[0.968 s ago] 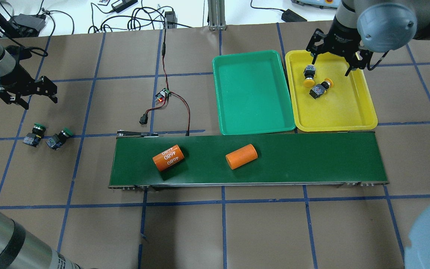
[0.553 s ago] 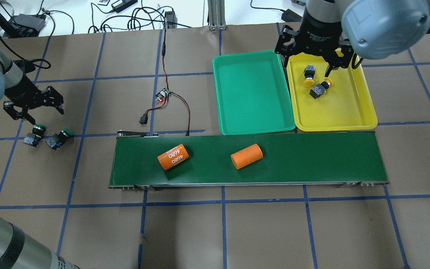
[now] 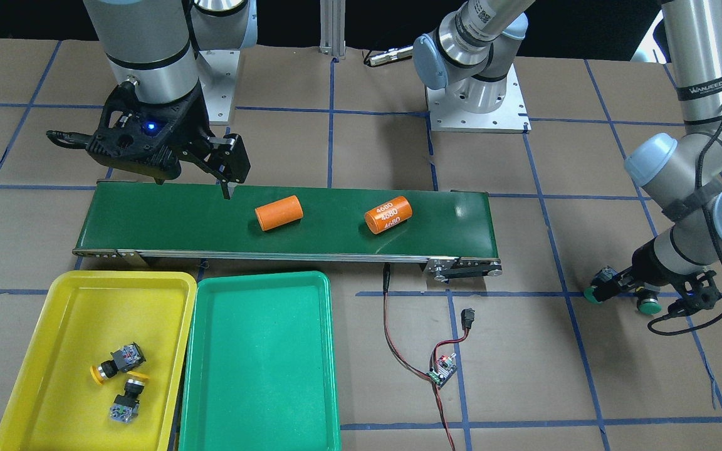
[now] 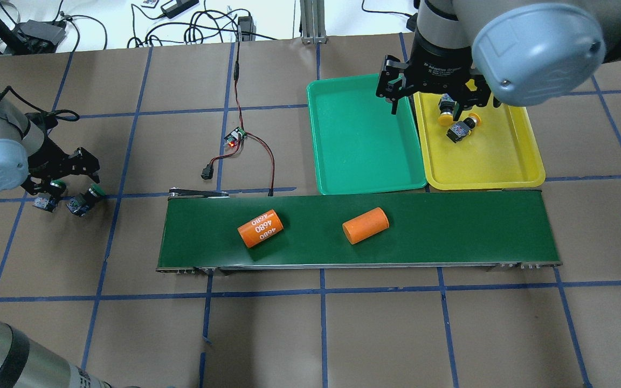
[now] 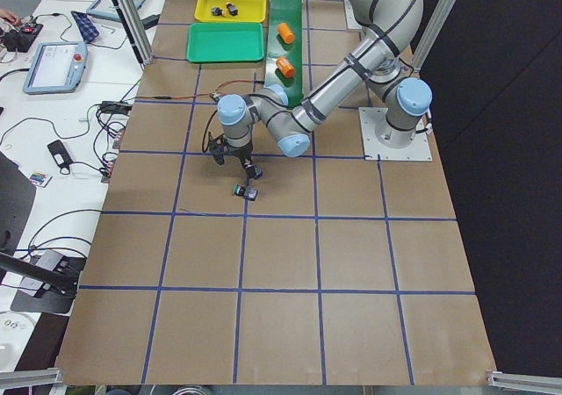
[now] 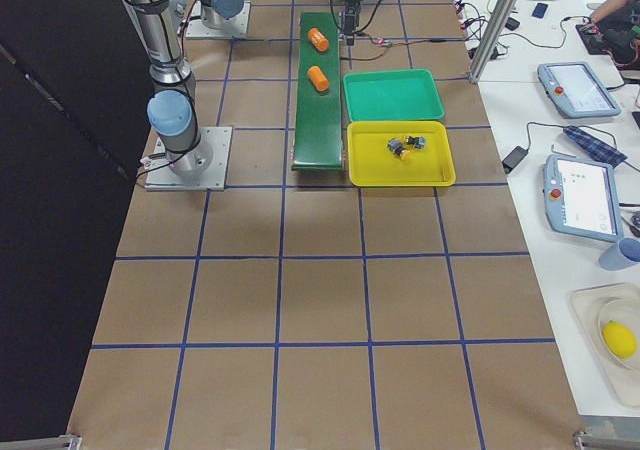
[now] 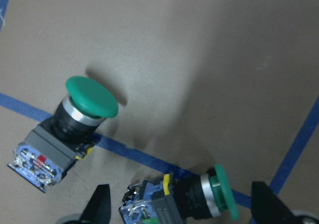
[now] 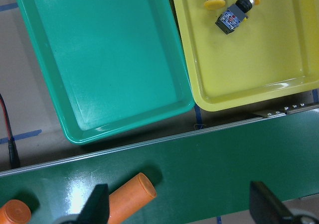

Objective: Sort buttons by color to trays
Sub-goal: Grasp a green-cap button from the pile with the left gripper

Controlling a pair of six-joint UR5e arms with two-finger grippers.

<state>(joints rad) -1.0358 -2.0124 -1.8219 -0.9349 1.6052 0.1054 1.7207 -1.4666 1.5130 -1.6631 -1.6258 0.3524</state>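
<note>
Two green-capped buttons lie on the brown table at the left (image 4: 52,195) (image 4: 85,199). My left gripper (image 4: 65,180) is open low over them. In the left wrist view one green button (image 7: 199,202) lies between the open fingertips (image 7: 99,206), and the other (image 7: 75,119) lies beside it. Two yellow-capped buttons (image 4: 464,128) (image 4: 445,116) lie in the yellow tray (image 4: 483,159). The green tray (image 4: 364,134) is empty. My right gripper (image 4: 426,102) is open and empty, high over the seam between the two trays.
A dark-green conveyor belt (image 4: 450,226) runs in front of the trays and carries two orange cylinders (image 4: 259,228) (image 4: 365,225). A small circuit board with red and black wires (image 4: 235,137) lies between the belt and the table's far edge.
My left gripper has come down over the green buttons. My right gripper has moved left from over the yellow tray to the seam between the trays. Both cylinders have drifted right on the belt.
</note>
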